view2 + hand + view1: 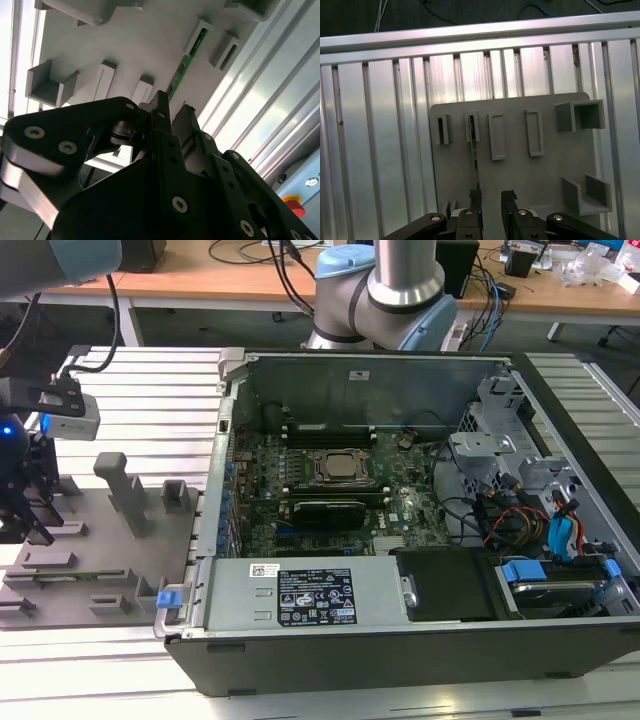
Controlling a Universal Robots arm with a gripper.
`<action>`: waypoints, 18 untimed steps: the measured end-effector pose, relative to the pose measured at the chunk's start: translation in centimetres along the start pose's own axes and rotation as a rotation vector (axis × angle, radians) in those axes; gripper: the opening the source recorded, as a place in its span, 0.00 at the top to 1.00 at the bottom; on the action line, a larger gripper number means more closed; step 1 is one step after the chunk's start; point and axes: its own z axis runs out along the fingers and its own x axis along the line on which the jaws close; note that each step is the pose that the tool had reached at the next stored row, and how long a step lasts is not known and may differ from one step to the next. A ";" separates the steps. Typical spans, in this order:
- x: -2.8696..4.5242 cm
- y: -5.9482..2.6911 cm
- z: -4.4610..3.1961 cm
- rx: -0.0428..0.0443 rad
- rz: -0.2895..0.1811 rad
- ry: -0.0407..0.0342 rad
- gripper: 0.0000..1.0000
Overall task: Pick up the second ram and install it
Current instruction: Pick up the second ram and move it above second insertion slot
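The black claw (491, 194) is found released and empty above the grey plastic tray (520, 180) at the exterior view's left. The thin green ram stick (474, 160) is seated edgewise in a tray slot. It is aligned with one finger, not between both, so an edge strike is judged likely on descent. A white printed sticker (314, 597) on the black computer case (400, 660) is noted, unread.

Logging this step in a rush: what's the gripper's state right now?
The gripper is open, holding nothing, poised by the green memory stick standing in the grey tray.
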 end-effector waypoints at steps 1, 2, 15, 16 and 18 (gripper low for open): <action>0.01 0.00 0.09 -0.0001 0.000 0.0001 0.70; 0.01 0.00 0.20 -0.0001 0.000 0.0001 0.70; 0.14 -0.02 1.62 -0.0001 -0.003 0.0001 0.70; 0.21 0.00 1.71 0.0000 -0.004 0.0000 0.70; 0.40 0.05 1.89 0.0000 -0.006 0.0001 0.70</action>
